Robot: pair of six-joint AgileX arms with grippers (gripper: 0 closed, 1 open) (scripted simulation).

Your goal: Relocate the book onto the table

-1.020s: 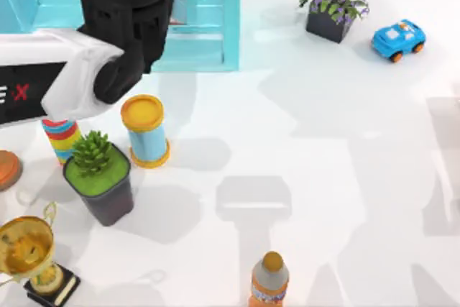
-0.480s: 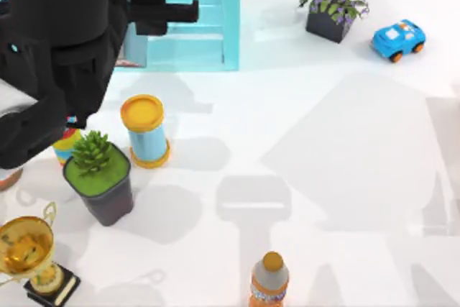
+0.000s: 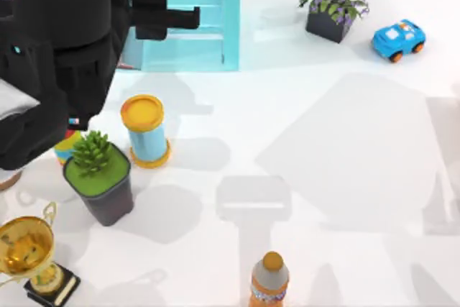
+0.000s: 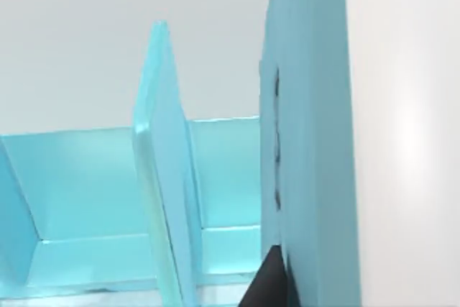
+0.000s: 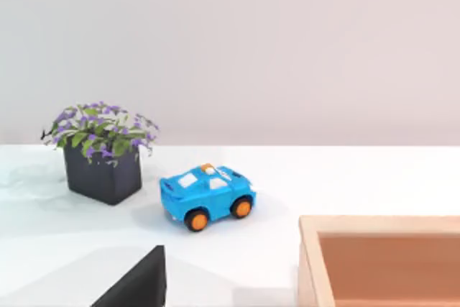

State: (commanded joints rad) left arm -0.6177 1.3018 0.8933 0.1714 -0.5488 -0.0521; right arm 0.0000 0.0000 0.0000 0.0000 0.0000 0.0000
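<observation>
Book upright in shelf unit [image 3: 190, 16], left claw [image 3: 154, 5] at it, grip unclear

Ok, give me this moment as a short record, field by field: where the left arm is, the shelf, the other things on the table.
left arm: black, over the top view's upper left, reaching at the shelf unit
shelf unit: light blue, upright dividers, at the table's far left
book: upright in the shelf unit, by the left claw
near left: yellow-capped can, green succulent pot, gold trophy
near edge, middle: orange bottle
far right: purple flower pot, blue toy car
right wrist view: wooden box beside the toy car
</observation>
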